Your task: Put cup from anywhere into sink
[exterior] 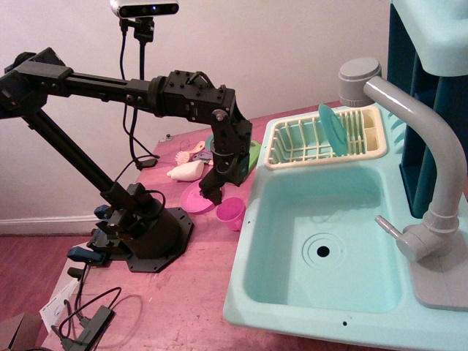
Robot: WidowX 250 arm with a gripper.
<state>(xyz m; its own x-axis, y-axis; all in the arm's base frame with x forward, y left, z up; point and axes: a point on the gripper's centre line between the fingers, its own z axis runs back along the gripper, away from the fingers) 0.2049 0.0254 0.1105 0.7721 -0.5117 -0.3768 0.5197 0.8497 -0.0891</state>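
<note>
The small magenta-pink cup stands upright on the reddish table, just left of the sink's left rim. The light turquoise sink fills the right side, with a round drain hole and a grey faucet. My gripper points down, just left of and slightly above the cup, over a flat pink plate. It holds nothing. Its fingers overlap from this angle, so the opening does not show.
A cream-yellow dish rack with a teal plate sits behind the basin. Toy food and a green object lie behind the gripper. The arm's black base stands at the left, with cables on the table.
</note>
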